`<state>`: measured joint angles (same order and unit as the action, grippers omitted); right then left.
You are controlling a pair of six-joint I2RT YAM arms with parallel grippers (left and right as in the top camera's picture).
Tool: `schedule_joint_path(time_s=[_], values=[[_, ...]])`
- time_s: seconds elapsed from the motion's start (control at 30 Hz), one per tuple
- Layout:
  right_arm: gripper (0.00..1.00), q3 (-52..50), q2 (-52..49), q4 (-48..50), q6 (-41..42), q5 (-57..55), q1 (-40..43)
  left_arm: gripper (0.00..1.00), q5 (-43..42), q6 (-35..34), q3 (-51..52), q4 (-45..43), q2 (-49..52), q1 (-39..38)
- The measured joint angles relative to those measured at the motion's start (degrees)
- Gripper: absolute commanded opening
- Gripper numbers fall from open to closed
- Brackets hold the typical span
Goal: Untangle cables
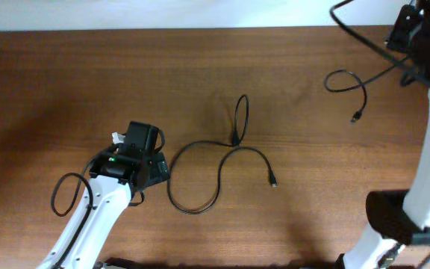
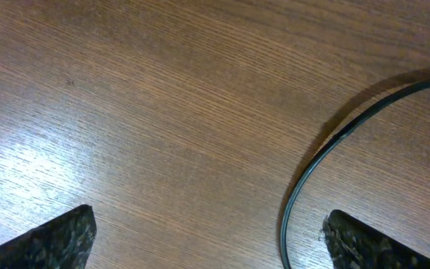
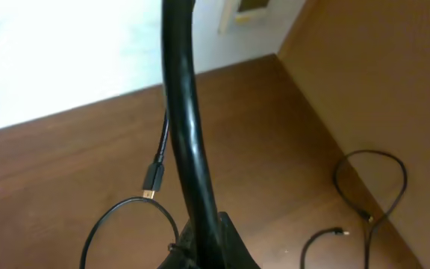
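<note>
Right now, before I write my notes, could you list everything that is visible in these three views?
long cable: one, black, table centre, a small loop plus a wide curve, plug end toward the right.
short cable: one, black with a gold-tipped plug, far right, leading up to the right gripper.
table: one, brown wood, under everything.
arm cords: two, black, one looped at the near left, one on the right arm.
left gripper: one, open, low over the table, the long cable's curve below its fingers.
right gripper: one, apparently shut on the short cable, raised at far right.
</note>
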<state>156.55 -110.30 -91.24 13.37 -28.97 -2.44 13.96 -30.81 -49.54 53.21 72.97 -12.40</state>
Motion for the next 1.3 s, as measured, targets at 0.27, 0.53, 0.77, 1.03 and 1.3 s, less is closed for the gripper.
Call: schedule_joint_path(time_s=[0.27,0.53,0.77,1.03,1.3], values=[[0.04,-0.02,-14.73,4.66,0.02,3.69,15.28,0.99,0.00,0.02,0.00,0.00,0.00,0.00],[0.04,-0.02,-21.33,4.72,0.02,6.49,29.57,0.99,0.00,0.00,0.00,-0.02,0.00,0.00],[0.99,-0.76,-25.86,2.84,-0.94,15.28,38.18,0.99,0.00,0.02,0.00,-0.02,0.00,0.00],[0.98,-1.73,-25.86,-5.75,-19.67,53.55,36.11,0.99,0.00,0.02,0.00,-0.02,0.02,0.00],[0.88,-28.39,-26.75,-5.84,-23.96,61.94,10.43,0.99,0.00,0.02,0.00,-0.04,0.02,0.00]])
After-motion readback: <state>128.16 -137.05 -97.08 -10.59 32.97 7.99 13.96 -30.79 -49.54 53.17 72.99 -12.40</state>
